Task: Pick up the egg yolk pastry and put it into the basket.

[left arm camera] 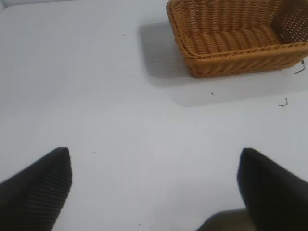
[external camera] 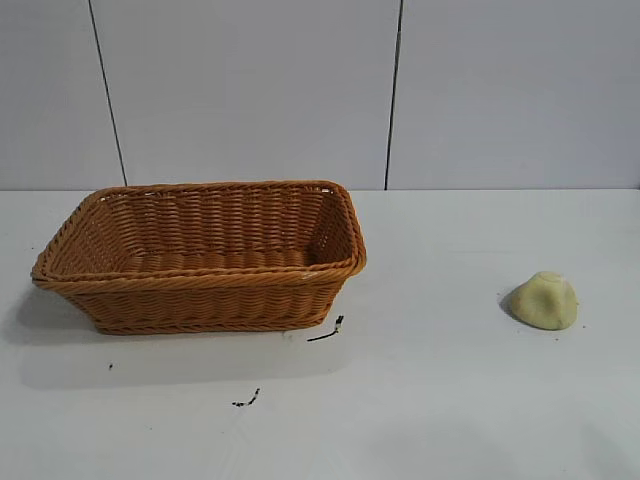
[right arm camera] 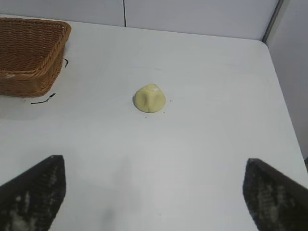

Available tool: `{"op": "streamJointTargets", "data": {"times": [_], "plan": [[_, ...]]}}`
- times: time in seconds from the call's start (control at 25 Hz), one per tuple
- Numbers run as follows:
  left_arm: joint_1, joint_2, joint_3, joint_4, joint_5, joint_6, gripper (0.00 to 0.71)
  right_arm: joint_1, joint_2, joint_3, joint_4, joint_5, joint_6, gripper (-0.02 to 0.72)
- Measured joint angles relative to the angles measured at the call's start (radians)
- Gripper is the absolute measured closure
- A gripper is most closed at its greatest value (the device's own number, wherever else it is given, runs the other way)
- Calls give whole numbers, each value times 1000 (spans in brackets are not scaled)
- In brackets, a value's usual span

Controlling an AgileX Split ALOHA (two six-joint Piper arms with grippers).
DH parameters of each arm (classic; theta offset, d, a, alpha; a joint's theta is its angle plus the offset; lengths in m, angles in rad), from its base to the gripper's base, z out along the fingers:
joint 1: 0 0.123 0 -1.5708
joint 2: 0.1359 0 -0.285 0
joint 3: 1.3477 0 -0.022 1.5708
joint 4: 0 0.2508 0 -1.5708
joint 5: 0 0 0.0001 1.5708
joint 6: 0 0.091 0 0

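My right gripper (right arm camera: pixel 151 192) has its jaws spread wide and released, holding nothing, hanging over bare white table (right arm camera: pixel 207 144) and tipped forward and down. Straight ahead of it, centred between my two fingertips (right arm camera: pixel 36 185) and well clear of them, sits the egg yolk pastry (right arm camera: pixel 149 98), a pale yellow dome resting on its flat base on the table, touching nothing. It is near the table's right edge in the exterior view, well apart from the basket (external camera: pixel 205 275), which stands toward the left side with its long axis running across the table and its hollow holding nothing that I can see. The pastry is close to round (so I judge it has no long axis worth turning my wrist for). My left gripper (left arm camera: pixel 154 187) is likewise spread and holding nothing, over bare table with the basket ahead of it, the pastry nowhere in its view. So the right arm is the nearer one, I judge: its reach runs forward and down onto the lump, then across toward the basket. Two small dark scraps (external camera: pixel 326 331) lie on the table by the basket's near corner.
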State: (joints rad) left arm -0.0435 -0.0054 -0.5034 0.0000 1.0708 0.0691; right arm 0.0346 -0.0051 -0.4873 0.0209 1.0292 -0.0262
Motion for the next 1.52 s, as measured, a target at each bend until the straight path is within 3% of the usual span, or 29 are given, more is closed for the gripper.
{"op": "streamJointTargets", "data": {"times": [0.44, 0.64, 1.0, 1.52], "plan": [[0, 0, 0, 0, 0, 0, 14, 0, 2, 0, 0, 0, 0, 10], [0, 0, 0, 0, 0, 0, 14, 0, 147, -29, -2, -27, 0, 10], [0, 0, 0, 0, 0, 0, 14, 0, 758, -202, -7, -110, 0, 10], [0, 0, 0, 0, 0, 0, 14, 0, 1593, -673, -7, -106, 0, 10]]}}
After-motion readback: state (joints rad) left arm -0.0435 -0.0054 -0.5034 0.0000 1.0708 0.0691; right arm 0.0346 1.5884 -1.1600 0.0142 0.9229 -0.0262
